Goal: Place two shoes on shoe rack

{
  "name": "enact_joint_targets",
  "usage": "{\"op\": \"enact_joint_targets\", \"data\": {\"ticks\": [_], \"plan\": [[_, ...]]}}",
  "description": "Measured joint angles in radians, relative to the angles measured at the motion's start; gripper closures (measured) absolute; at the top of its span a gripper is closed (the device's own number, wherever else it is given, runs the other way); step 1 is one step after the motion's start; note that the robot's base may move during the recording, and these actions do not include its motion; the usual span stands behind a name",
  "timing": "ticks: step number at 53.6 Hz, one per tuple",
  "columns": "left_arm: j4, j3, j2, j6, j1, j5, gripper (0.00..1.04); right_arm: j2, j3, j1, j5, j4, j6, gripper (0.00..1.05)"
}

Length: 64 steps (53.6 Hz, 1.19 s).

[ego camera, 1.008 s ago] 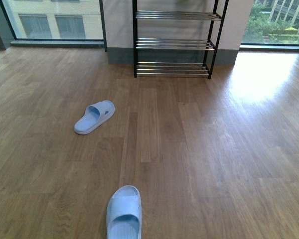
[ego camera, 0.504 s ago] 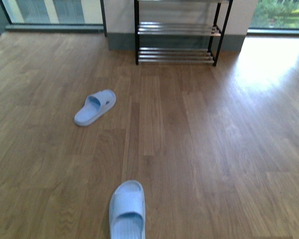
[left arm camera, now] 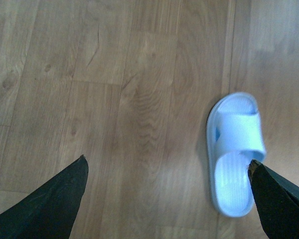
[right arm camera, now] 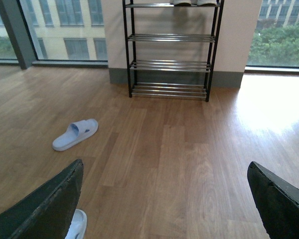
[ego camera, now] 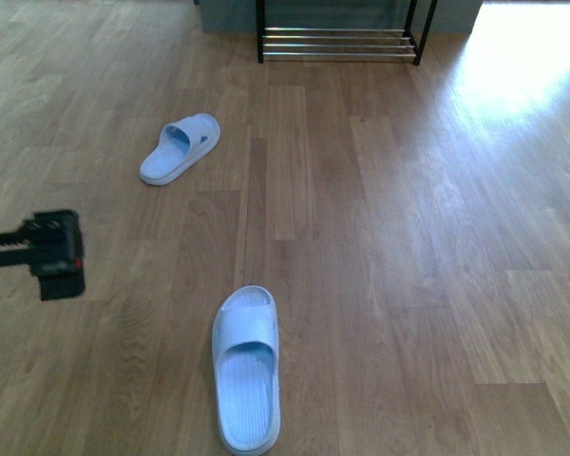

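Two pale blue slides lie on the wood floor. The near slide (ego camera: 247, 366) lies toe away from me; the far slide (ego camera: 179, 148) lies angled at the left. The black shoe rack (ego camera: 337, 43) stands at the far wall, only its bottom tier showing in the front view. My left gripper (left arm camera: 167, 164) is open above bare floor, with the near slide (left arm camera: 235, 149) beside one finger (left arm camera: 276, 199). The left arm (ego camera: 52, 255) shows at the left edge. My right gripper (right arm camera: 164, 167) is open and empty, facing the rack (right arm camera: 170, 50) and far slide (right arm camera: 75, 134). Shoe soles (right arm camera: 192, 2) show on the rack's top tier.
Large windows (right arm camera: 65, 30) flank the pale wall behind the rack. A bright sunlit patch (ego camera: 527, 57) lies on the floor at the far right. A dark window post (right arm camera: 15, 35) stands at the far left.
The front view has tilted down: the rack slid to the top edge and both slides moved up the picture. The left arm has come into view at the left edge.
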State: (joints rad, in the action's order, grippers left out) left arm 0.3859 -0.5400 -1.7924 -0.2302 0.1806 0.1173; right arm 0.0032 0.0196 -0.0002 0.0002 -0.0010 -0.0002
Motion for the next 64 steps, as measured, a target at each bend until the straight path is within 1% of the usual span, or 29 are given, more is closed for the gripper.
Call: {"op": "enact_joint_targets", "data": {"ticks": [4,8,11,21,27,32,35,39,50,55,64], "plan": [[-0.023,-0.06,-0.099,0.045,0.01,-0.019,0.09,0.0,0.0,0.0,0.0,0.0,0.0,0.09],[-0.04,-0.127,-0.192,0.096,0.019,-0.014,0.09,0.0,0.0,0.0,0.0,0.0,0.0,0.09],[-0.069,-0.185,-0.259,0.122,0.02,-0.036,0.09,0.0,0.0,0.0,0.0,0.0,0.0,0.09],[-0.104,-0.366,-0.484,0.197,0.039,-0.033,0.09,0.0,0.0,0.0,0.0,0.0,0.0,0.09],[-0.152,-0.484,-0.623,0.212,0.067,-0.089,0.09,0.0,0.0,0.0,0.0,0.0,0.0,0.09],[-0.205,-0.583,-0.729,0.211,0.111,-0.192,0.09,0.0,0.0,0.0,0.0,0.0,0.0,0.09],[-0.215,-0.632,-0.78,0.219,0.14,-0.205,0.09,0.0,0.0,0.0,0.0,0.0,0.0,0.09],[-0.235,-0.687,-0.835,0.257,0.163,-0.209,0.09,0.0,0.0,0.0,0.0,0.0,0.0,0.09],[-0.269,-0.786,-0.942,0.303,0.169,-0.196,0.09,0.0,0.0,0.0,0.0,0.0,0.0,0.09],[-0.265,-0.848,-0.997,0.333,0.182,-0.182,0.09,0.0,0.0,0.0,0.0,0.0,0.0,0.09],[-0.242,-0.914,-1.07,0.331,0.209,-0.192,0.09,0.0,0.0,0.0,0.0,0.0,0.0,0.09]]}}
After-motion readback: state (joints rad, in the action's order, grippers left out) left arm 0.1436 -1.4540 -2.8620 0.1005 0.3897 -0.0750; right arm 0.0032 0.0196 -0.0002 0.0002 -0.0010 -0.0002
